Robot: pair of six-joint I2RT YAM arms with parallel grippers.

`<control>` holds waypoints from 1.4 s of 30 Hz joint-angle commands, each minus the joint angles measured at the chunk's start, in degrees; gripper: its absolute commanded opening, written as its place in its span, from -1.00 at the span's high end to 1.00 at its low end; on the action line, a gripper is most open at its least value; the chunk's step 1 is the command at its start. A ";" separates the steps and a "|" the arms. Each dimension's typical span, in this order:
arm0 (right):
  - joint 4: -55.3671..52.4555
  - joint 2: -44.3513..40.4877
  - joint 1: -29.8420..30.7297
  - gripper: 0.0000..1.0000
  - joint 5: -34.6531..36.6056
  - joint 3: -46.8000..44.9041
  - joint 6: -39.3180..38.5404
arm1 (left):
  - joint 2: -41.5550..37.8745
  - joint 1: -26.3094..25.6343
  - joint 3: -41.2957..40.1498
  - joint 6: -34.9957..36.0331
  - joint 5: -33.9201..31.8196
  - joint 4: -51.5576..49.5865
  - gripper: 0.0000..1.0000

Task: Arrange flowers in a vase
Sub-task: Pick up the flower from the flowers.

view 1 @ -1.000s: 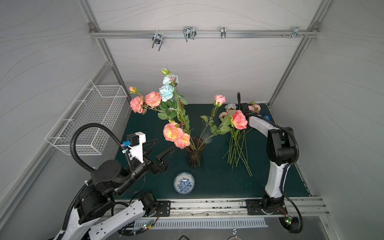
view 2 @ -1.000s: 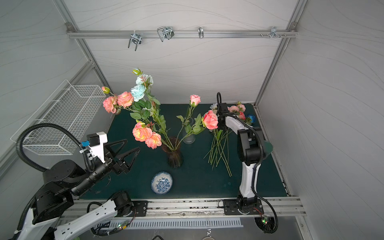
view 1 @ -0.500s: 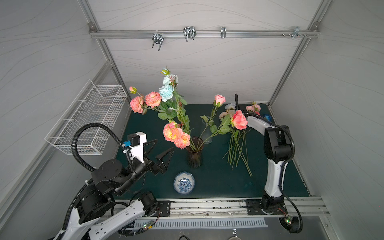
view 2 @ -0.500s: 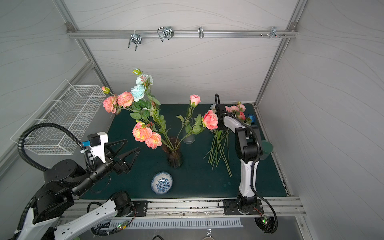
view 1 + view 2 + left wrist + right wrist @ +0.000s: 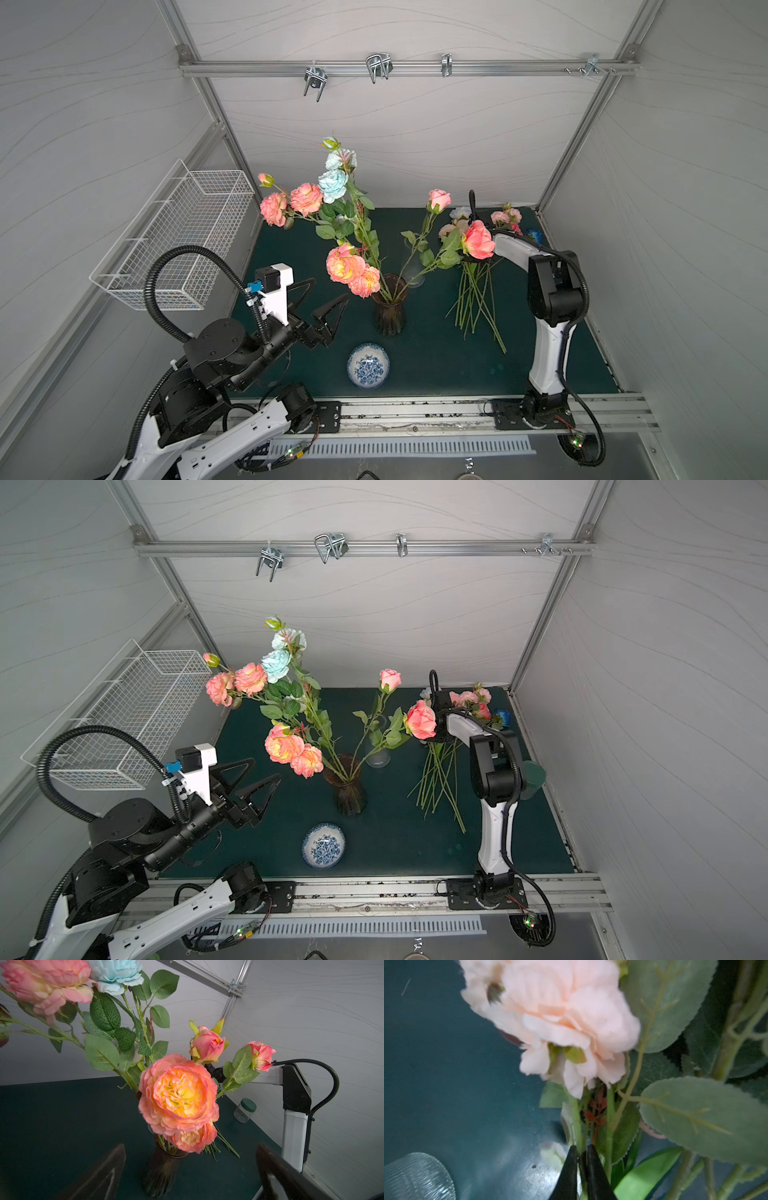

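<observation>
Flowers (image 5: 345, 266) split between two spots: several standing in the dark glass vase (image 5: 388, 309) at mid-table (image 5: 436, 361), loose roses (image 5: 471, 291) lying flat on the vase's right-arm side, heads beyond the vase toward the back wall, cut ends trailing forward. Right gripper (image 5: 581, 1152) down among those heads, far nearer than its partner, jaws pinched shut on what looks like the thin green stem just under a peach rose (image 5: 560, 1012), bloom straight ahead of the jaws, stem roughly in line with them. Left gripper (image 5: 329, 289) hovering on the vase's opposite side, jaws wide open, empty. Likely next: lifting that stem clear and upright over the vase mouth.
</observation>
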 commanded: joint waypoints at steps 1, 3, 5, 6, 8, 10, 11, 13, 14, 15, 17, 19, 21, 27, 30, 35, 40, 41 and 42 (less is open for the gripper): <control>0.08 -1.64 0.64 0.89 0.87 0.54 -0.81 | -0.11 -0.21 -0.05 0.58 -0.88 1.31 -0.99; 0.49 -2.86 0.66 0.98 0.83 -0.06 -0.81 | -0.10 -0.22 -0.22 0.62 -0.95 1.33 -0.99; 1.12 -4.86 0.77 1.00 1.25 -0.86 -0.51 | -0.03 -0.21 -0.23 0.76 -0.90 1.47 -0.99; 1.56 -6.01 0.79 1.00 1.42 -1.20 -0.09 | 0.08 -0.22 -0.26 0.76 -0.97 1.51 -0.99; 2.80 -8.88 0.77 1.00 1.56 -2.65 0.24 | 0.19 -0.20 -0.23 0.76 -0.93 1.52 -0.99; 3.37 -11.74 0.89 1.00 1.65 -3.94 0.48 | 0.24 -0.20 -0.19 0.85 -0.89 1.48 -0.99; 3.99 -13.64 0.86 1.00 1.57 -4.93 0.75 | 0.17 -0.20 -0.23 0.78 -0.96 1.45 -0.99; 5.16 -16.99 0.86 1.00 1.43 -6.97 1.18 | -0.07 -0.21 -0.24 0.76 -1.17 1.46 -0.99; 5.99 -18.82 0.85 1.00 0.89 -8.11 1.35 | -0.16 -0.20 -0.16 0.76 -1.23 1.35 -0.99; 6.62 -20.28 0.82 1.00 0.10 -9.05 1.57 | -0.21 -0.22 0.01 0.76 -1.17 1.40 -0.99; 7.43 -23.00 0.18 1.00 -2.68 -10.55 2.10 | -0.32 -0.20 0.13 0.67 -1.15 1.40 -0.99; 8.00 -25.11 -0.76 1.00 -5.16 -11.64 3.39 | -0.11 -0.22 0.50 0.67 -1.04 1.14 -0.99; 8.46 -26.48 -2.35 1.00 -8.85 -12.20 5.63 | 0.16 -0.25 0.90 0.54 -0.98 0.92 -0.99; 8.91 -35.15 -2.70 1.00 1.10 -14.58 5.98 | 0.34 -0.20 1.93 0.23 -1.03 0.35 -0.99; 8.97 -41.51 -2.61 1.00 8.63 -15.16 3.18 | 0.25 -0.22 2.32 0.21 -1.35 0.08 -0.99; 10.09 -52.90 -2.70 1.00 15.28 -15.71 -0.04 | 0.38 -0.21 2.57 0.04 -1.92 0.03 -0.99; 9.23 -61.60 -2.61 1.00 15.03 -12.27 -0.52 | 0.76 -0.22 2.77 -0.19 -2.35 -0.25 -0.99; 8.92 -63.28 -2.62 1.00 13.95 -11.29 -0.12 | 0.78 -0.20 2.84 -0.31 -2.32 -0.21 -0.99; 8.77 -64.56 -2.61 1.00 12.81 -10.41 0.43 | 0.87 -0.21 2.90 -0.43 -2.39 -0.27 -0.99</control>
